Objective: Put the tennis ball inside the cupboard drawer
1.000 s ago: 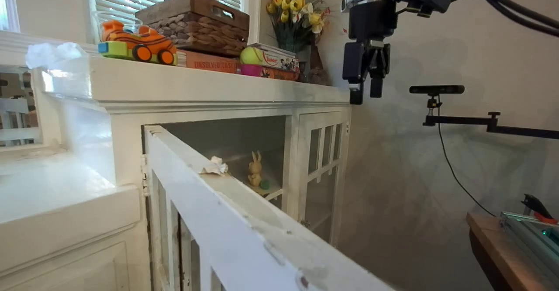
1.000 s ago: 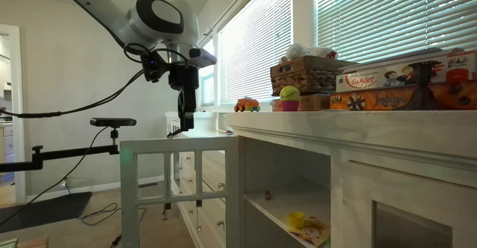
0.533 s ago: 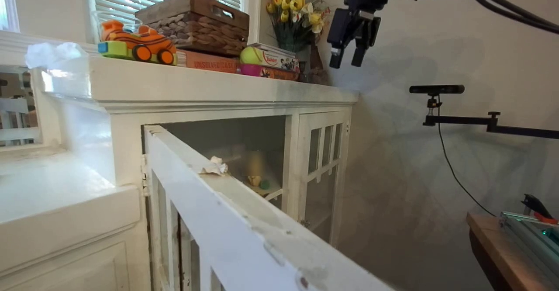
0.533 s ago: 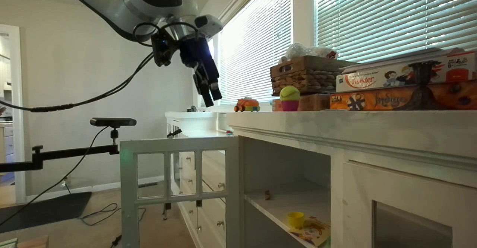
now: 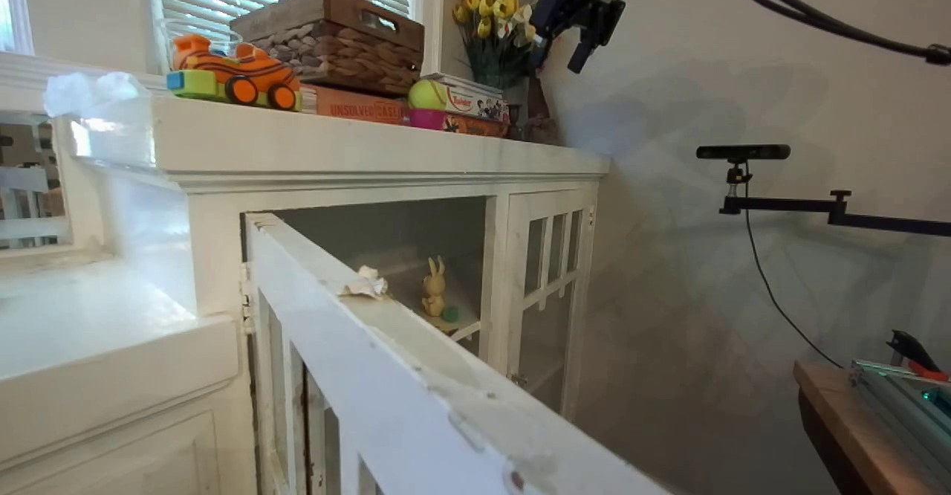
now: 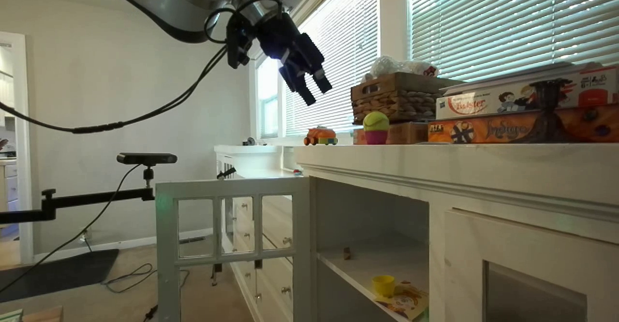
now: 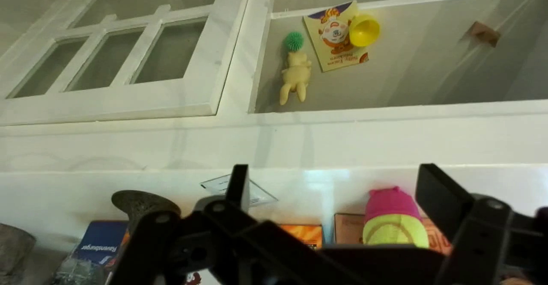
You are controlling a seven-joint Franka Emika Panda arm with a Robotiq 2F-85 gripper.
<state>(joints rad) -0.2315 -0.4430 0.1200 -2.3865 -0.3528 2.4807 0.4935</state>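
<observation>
The yellow-green tennis ball sits in a pink cup on top of the white cupboard. In the wrist view the ball shows between the fingers, nearer the right one, partly hidden by the gripper body. My gripper is open and empty, tilted, in the air above and apart from the ball. It also shows in the wrist view. The long white piece with chipped top edge is the cupboard's open paned door. Behind it the cupboard compartment with a shelf stands open.
Beside the ball stand a wicker basket, game boxes, an orange toy car and a flower vase. A rabbit figure, yellow cup and booklet lie on the shelf. A camera arm sticks out.
My gripper has risen and tilted, moving from beside the open door toward the cupboard top and the ball. It stays open. The ball and door have not moved.
</observation>
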